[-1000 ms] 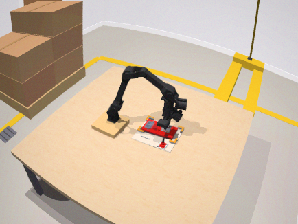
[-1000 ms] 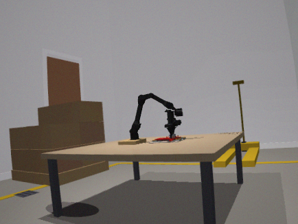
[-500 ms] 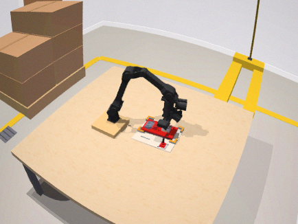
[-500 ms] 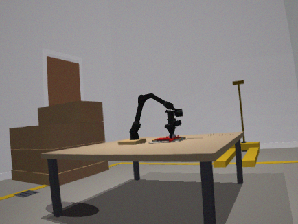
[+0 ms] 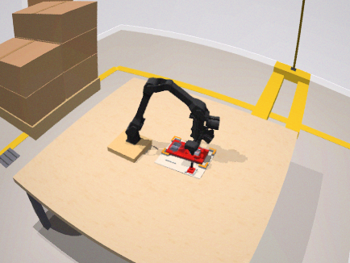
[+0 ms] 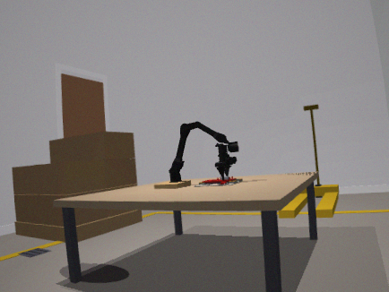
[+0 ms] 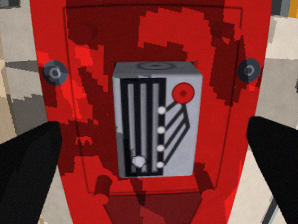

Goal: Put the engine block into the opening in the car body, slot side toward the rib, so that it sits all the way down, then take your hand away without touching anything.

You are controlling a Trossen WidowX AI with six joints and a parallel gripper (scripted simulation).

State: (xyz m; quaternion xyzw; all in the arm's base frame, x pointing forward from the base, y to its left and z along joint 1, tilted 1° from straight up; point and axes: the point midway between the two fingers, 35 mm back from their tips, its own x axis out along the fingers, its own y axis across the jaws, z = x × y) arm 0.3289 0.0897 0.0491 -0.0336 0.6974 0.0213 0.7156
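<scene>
Claw (image 5: 192,148) (image 6: 224,176) (image 7: 154,131): black, matt, smooth; looked like plastic. Arm (image 5: 141,106) (image 6: 181,150) above claw: same black, faint sheen at the joints. Block (image 7: 158,125) between the claw's open fingers, touching neither: pale grey, smooth, dull metal look; black stripes flat, red disc matt. Body (image 5: 187,151) (image 6: 214,181) (image 7: 150,207) under claw: red, smooth, like painted plastic. Studs (image 7: 55,73) (image 7: 249,70) on either side, beyond the block: dark grey, surface type could not be told. Sheet beneath body (image 5: 165,162): off-white, matt, paper-like. Table (image 5: 161,210) (image 6: 170,197) below claw: pale wood, fine-flecked grain, matt.
</scene>
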